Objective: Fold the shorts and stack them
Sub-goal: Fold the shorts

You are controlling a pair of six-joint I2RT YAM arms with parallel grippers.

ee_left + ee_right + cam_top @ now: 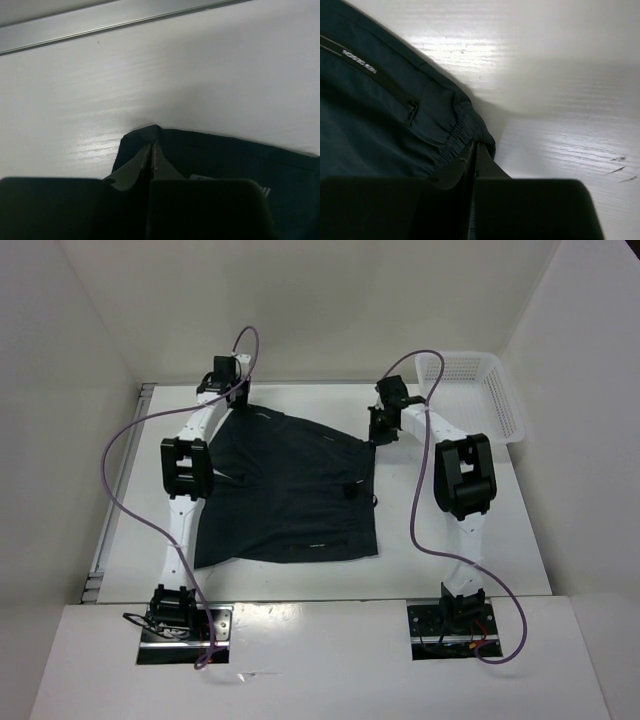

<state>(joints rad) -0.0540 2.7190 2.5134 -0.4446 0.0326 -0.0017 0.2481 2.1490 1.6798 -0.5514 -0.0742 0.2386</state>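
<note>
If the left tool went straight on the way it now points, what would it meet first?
The left tool, shut on a corner of the shorts, seems tilted downward, so probably the bare table beyond that corner. If it ran level, the metal strip at the far edge. Depth is unclear.

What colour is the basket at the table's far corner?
The basket is white openwork mesh; the top view shows it best.

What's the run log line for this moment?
left gripper: shut on shorts far-left corner | right gripper: shut on far-right waistband corner | shorts: spread out, unfolded
</note>
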